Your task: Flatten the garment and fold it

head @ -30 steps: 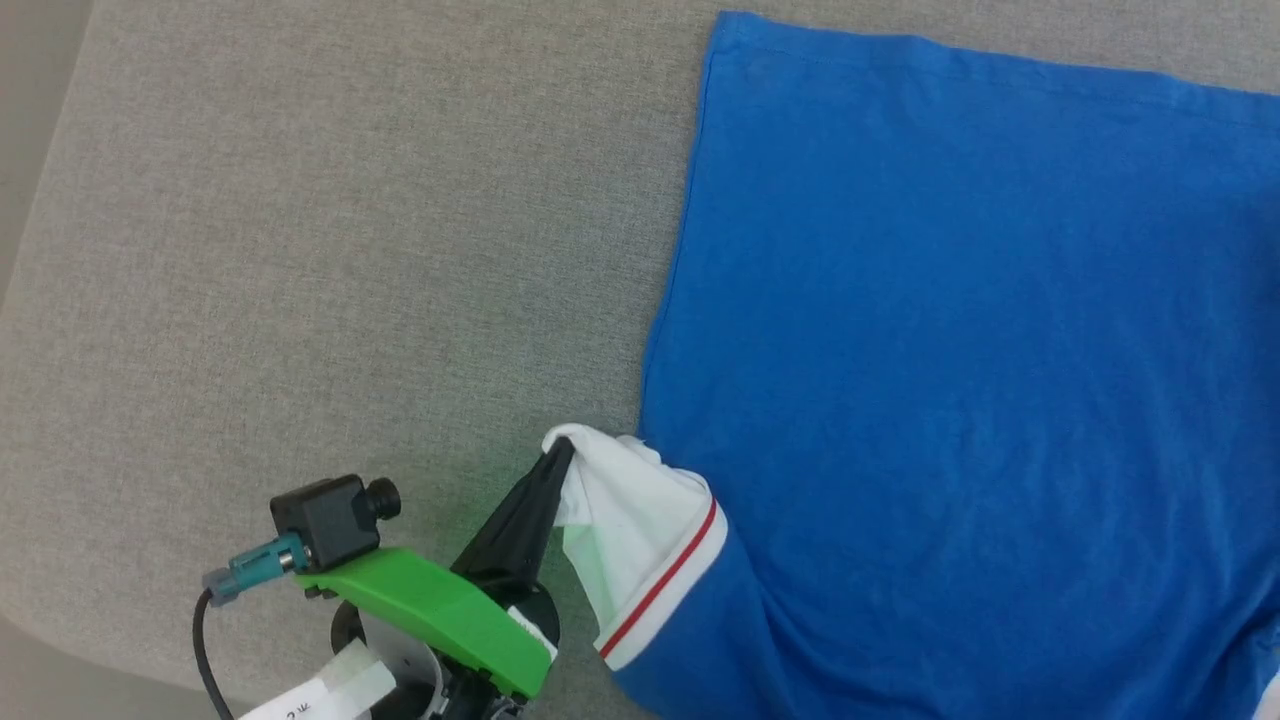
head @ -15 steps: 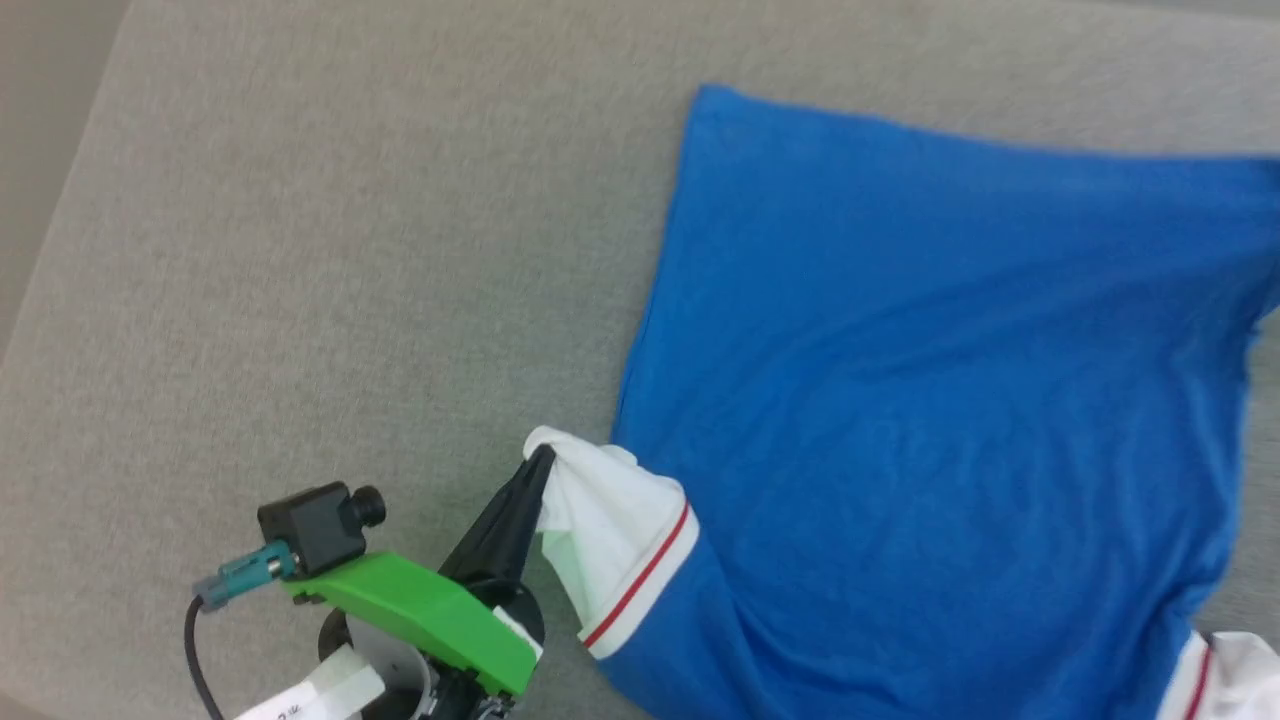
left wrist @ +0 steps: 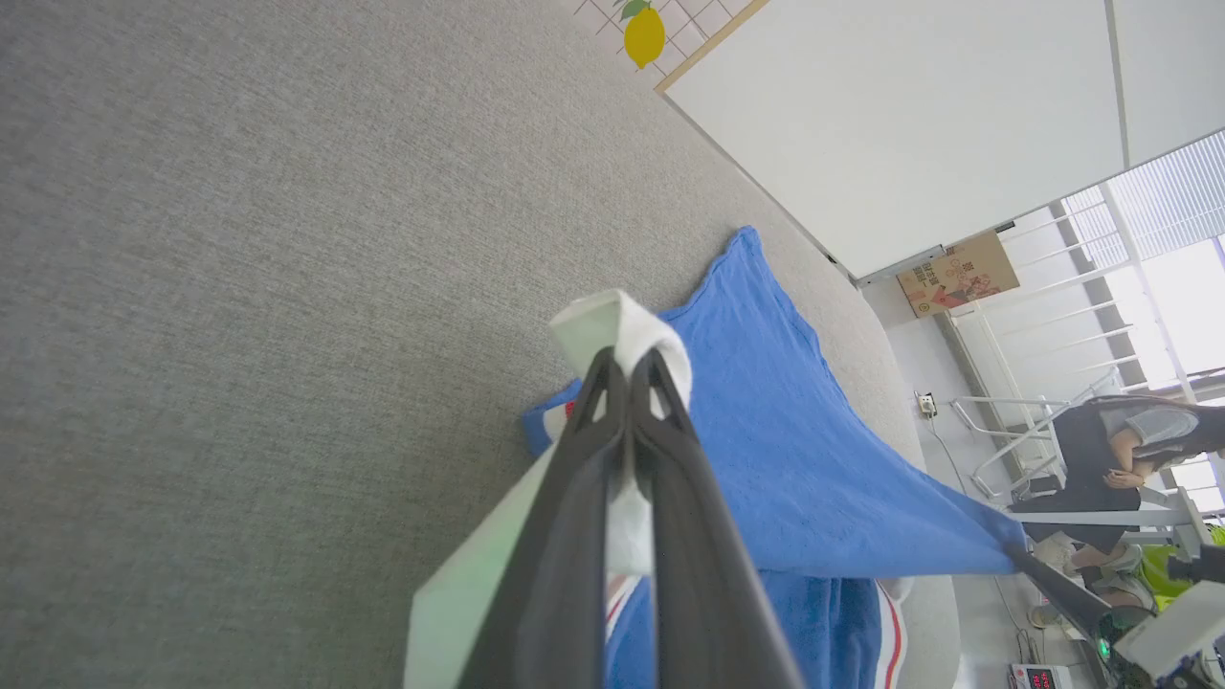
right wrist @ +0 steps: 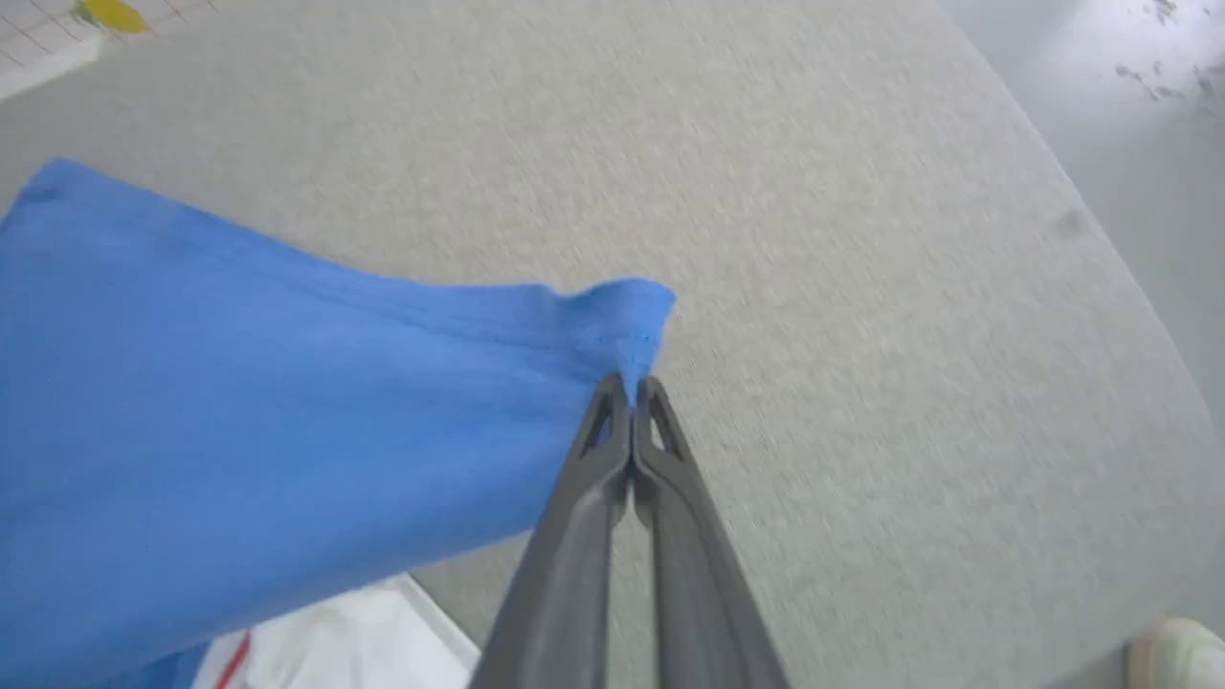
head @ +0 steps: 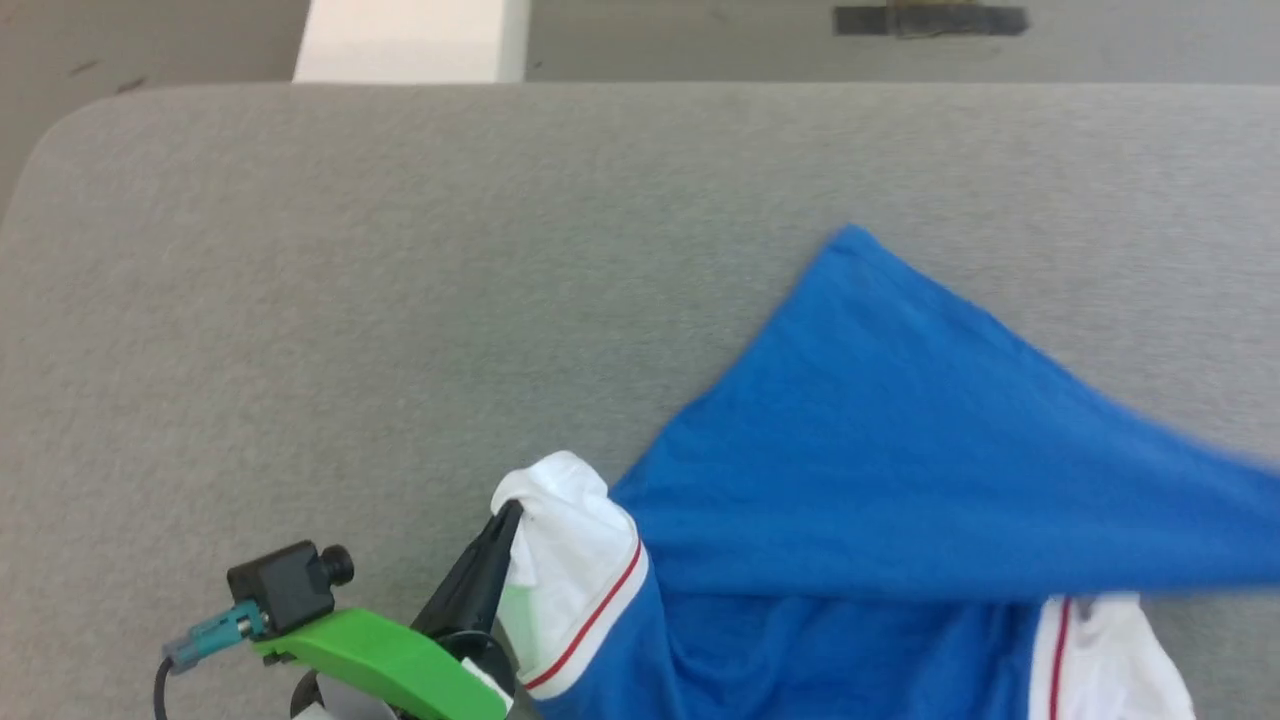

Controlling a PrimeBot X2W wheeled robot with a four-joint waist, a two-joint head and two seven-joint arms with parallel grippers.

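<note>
The left claw (left wrist: 629,364) was clamped on the white sleeve (head: 565,540); the right claw (right wrist: 632,388) was clamped on a blue hem corner (right wrist: 622,306). The garment (head: 900,450) hung part-lifted above the desk (head: 350,280): flattening appeared incomplete, folding outstanding.

Grey table (head: 300,300) open L & far side, garment (head: 900,450) blocks near R

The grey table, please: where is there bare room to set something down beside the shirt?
The table is bare across its far and middle left, up to the blue edge of the garment, and along the far strip beyond its peak. Crowded: the near side, where the left gripper and right gripper hold the cloth stretched.
</note>
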